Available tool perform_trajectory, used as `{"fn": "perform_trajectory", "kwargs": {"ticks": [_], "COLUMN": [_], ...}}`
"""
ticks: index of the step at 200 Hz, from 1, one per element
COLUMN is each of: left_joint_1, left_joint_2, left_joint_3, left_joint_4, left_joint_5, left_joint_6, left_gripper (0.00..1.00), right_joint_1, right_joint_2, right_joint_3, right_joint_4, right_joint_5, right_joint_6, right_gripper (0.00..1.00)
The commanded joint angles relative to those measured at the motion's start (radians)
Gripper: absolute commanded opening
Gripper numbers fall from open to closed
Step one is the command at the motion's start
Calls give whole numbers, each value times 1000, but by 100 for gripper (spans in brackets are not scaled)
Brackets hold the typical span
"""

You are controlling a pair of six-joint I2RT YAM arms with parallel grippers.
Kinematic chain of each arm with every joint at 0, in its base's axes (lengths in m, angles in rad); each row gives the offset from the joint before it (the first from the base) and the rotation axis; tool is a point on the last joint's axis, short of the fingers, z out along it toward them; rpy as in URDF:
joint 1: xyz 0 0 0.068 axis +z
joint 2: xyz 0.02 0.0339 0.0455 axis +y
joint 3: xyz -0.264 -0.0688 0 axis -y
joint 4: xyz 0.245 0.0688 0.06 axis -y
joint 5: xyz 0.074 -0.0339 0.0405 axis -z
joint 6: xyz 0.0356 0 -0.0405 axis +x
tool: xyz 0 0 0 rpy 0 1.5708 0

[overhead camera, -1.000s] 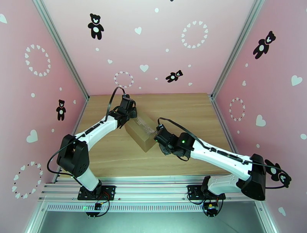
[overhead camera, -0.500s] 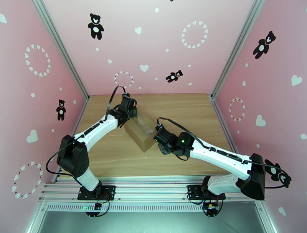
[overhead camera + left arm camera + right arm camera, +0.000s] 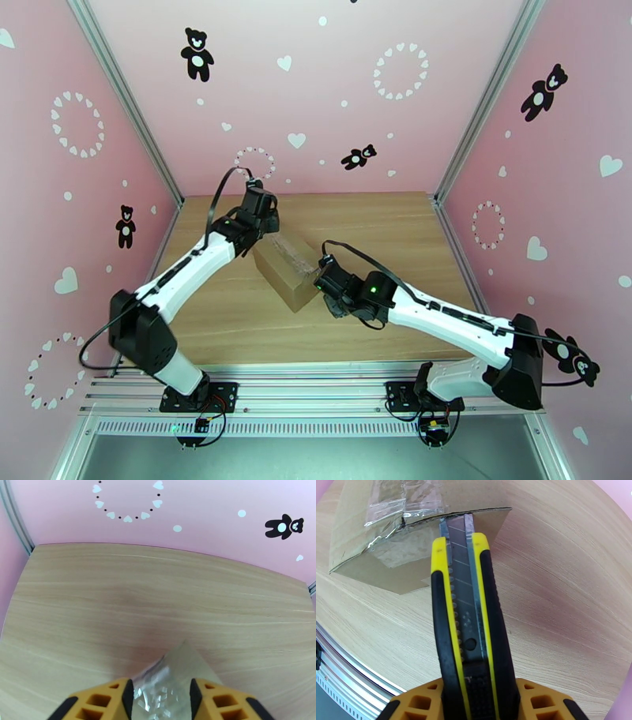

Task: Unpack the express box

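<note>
We noted box [image 3: 286, 272] mid-worktop [image 3: 237, 324], long axis far-left to near-right. Left end effector [image 3: 160, 697] open and empty above far-left end. Right end effector [image 3: 478, 691] clamped on knife [image 3: 466, 610], blade tip at top edge of near-right end, box straight ahead.

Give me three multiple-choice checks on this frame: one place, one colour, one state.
1. The utility knife has its blade tip at: A) the express box top edge B) bare table C) the wall.
2. Knife handle colour: A) red B) yellow and black C) white.
3. The right gripper is: A) open, empty B) shut on the box C) shut on the knife.
Answers: 1 A, the blade meets the cardboard edge beside the tape; 2 B, yellow rails on a black body; 3 C, both fingers clamp the handle.
</note>
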Motion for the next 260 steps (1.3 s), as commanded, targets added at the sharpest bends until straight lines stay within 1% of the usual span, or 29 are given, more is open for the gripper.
{"fn": "perform_trajectory", "kwargs": {"ticks": [1, 19, 44, 75, 87, 108, 153, 183, 260], "left_joint_1": [-4, -4, -13, -50, -72, -110, -169, -207, -230], "left_joint_2": [-148, -235, -298, -384, -411, -442, -471, -466, -432], "left_joint_3": [-126, -224, -291, -424, -471, -525, -642, -661, -675], "left_joint_4": [-37, -32, -80, -73, -56, -52, 53, 89, 160], "left_joint_5": [33, 79, 136, 165, 197, 199, 257, 247, 265], "left_joint_6": [-41, -76, -145, -193, -199, -229, -317, -342, -383], "left_gripper": [47, 48, 48, 48, 48, 49, 49, 49, 49], "right_joint_1": [4, 3, 3, 3, 3, 3, 3, 3, 14], "right_joint_2": [37, 34, 6, -7, -3, 5, 32, 41, 45], "right_joint_3": [50, 46, 19, 3, 4, 5, 34, 41, 51], "right_joint_4": [-47, -42, -13, -15, -18, -11, -5, 0, -2], "right_joint_5": [-3, 4, 4, 14, 12, 0, -1, -7, -8], "right_joint_6": [22, 40, 61, 57, 49, 41, 18, 14, 20], "right_gripper": [0, 0, 0, 0, 0, 0, 0, 0, 0]}}
